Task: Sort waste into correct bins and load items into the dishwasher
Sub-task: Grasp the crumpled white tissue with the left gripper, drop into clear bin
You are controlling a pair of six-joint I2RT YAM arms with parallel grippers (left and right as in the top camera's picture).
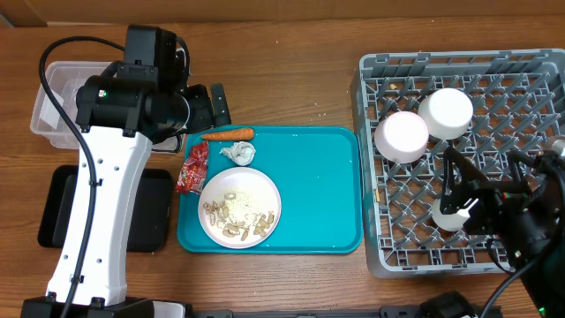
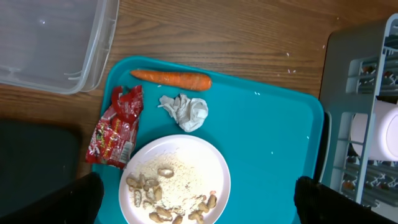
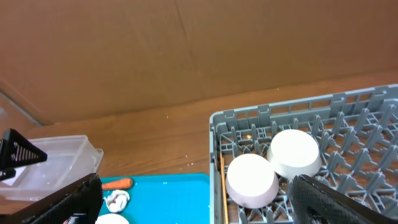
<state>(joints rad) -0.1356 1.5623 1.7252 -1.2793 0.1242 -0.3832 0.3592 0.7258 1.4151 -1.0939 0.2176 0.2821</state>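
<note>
On the teal tray [image 1: 318,190] lie an orange carrot piece [image 1: 228,134], a crumpled white tissue [image 1: 238,153], a red wrapper [image 1: 192,168] and a white plate [image 1: 239,208] of beige shells and crumbs. My left gripper [image 1: 205,108] hangs above the tray's back left, open and empty; in its wrist view the carrot [image 2: 171,79], tissue [image 2: 186,111], wrapper [image 2: 115,127] and plate [image 2: 175,180] lie below. Two white bowls [image 1: 402,137] [image 1: 446,113] sit upside down in the grey dish rack [image 1: 366,203]. A chopstick [image 3: 222,186] lies along its left wall. My right gripper [image 1: 484,177] is open over the rack, holding nothing.
A clear plastic tub [image 1: 48,110] stands at the back left, partly under the left arm. The shallow black tray [image 1: 57,212] lies in front of it, crossed by the arm's white link. A brown cardboard wall rises behind the table.
</note>
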